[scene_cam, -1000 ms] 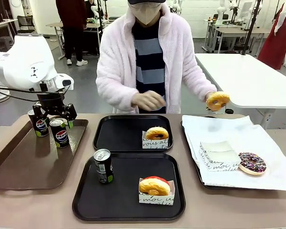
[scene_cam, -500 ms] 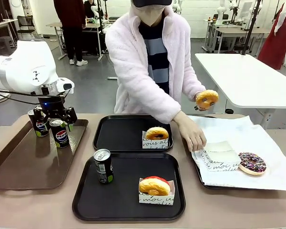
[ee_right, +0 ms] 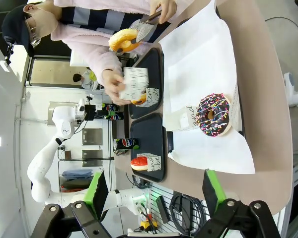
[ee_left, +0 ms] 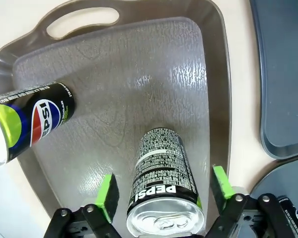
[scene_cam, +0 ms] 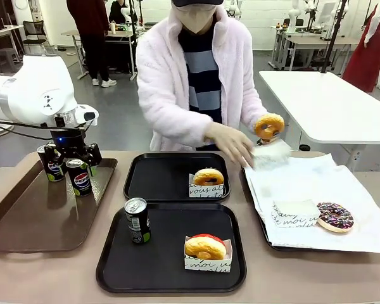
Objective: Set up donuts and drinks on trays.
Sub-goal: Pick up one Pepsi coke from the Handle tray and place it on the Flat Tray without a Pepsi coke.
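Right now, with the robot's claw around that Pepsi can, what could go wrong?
The open left gripper straddles one can; a second can stands close, so a finger might nudge it. The person's hand hovers by the far tray, likely the can's destination, so they could collide there.

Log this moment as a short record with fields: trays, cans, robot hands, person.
near black tray: one can, one red-iced donut
far black tray: one plain donut in its holder, no can
brown tray: front can, back can
left hand: open, pads either side of the front can
right hand: open, empty
person: holding a bare donut and a paper holder
paper-lined tray: sprinkled donut, empty holder
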